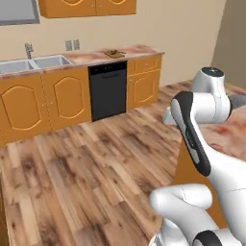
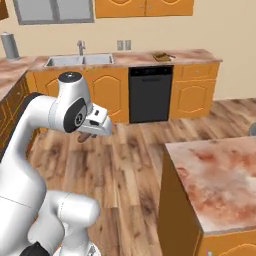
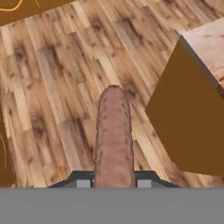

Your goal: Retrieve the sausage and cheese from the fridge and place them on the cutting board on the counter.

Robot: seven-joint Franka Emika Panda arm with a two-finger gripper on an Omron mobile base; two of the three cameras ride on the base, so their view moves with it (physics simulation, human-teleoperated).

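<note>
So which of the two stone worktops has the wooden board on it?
The far counter along the wall, beside the sink; the cutting board sits above the black dishwasher. The near island carries none.

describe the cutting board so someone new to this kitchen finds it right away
Start at the black dishwasher in the orange cabinet run along the far wall. On the marbled counter just above its right edge lies the cutting board, a small tan wooden slab, the only loose item on that stretch.
</note>
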